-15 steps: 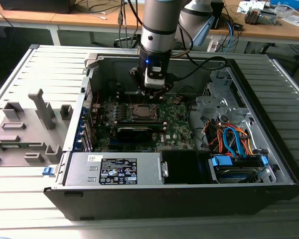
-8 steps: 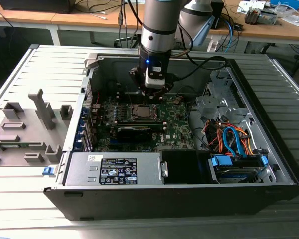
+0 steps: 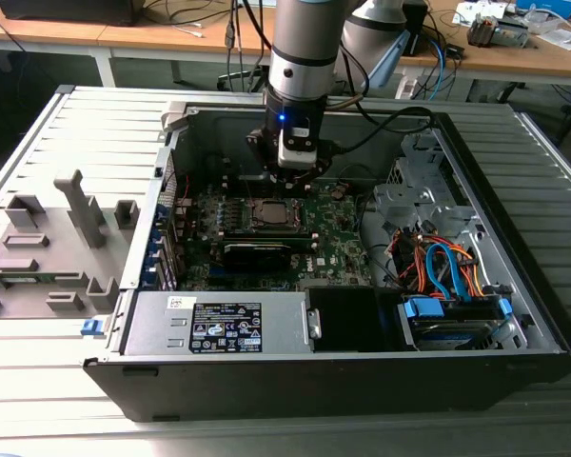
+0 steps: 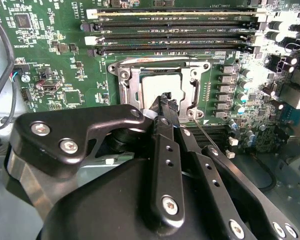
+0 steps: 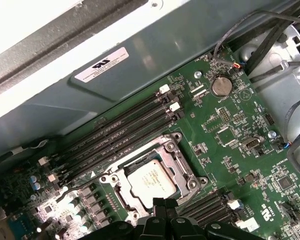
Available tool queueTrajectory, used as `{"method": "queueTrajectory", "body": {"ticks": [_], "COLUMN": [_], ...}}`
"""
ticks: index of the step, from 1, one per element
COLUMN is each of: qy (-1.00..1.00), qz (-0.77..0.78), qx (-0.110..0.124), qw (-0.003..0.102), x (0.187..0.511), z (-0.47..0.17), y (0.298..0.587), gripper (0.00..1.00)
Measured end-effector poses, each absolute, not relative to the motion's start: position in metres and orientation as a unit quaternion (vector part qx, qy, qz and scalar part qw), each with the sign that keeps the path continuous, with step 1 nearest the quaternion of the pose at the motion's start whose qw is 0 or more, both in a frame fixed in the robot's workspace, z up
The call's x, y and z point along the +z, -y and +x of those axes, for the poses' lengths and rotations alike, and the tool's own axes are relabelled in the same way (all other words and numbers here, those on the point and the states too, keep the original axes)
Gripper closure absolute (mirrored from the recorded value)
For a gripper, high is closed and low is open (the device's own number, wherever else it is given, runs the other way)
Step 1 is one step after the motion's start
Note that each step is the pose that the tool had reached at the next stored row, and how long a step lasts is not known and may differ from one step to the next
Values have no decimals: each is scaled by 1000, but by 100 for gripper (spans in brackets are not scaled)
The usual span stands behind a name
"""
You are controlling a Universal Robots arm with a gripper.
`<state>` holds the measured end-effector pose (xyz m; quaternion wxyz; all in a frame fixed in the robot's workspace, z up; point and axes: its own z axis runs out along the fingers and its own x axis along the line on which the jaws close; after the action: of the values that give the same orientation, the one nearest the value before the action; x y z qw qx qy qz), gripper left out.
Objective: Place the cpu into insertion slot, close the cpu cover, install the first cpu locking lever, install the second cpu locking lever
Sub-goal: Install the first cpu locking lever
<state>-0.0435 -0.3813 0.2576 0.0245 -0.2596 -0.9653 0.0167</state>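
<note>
In the second wrist view the hand (image 4: 167, 102) is seen pressed together, its tips poised at the near edge of the cpu (image 4: 157, 89), which is seated in the motherboard (image 4: 65, 65) and framed by the apparently flat-lying cpu cover (image 4: 124, 75).

cpu (image 4: 151, 87) corner behind pincer (image 4: 166, 102), arm (image 3: 305, 43) cropped
</note>
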Motion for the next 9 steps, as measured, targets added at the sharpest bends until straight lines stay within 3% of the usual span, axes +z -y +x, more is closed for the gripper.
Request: {"method": "queueTrajectory", "body": {"ticks": [9], "qy": [967], "qz": [-251], "qx": [17], "qw": [24], "x": [258], "z": [-44], "y": [381], "gripper": [89]}}
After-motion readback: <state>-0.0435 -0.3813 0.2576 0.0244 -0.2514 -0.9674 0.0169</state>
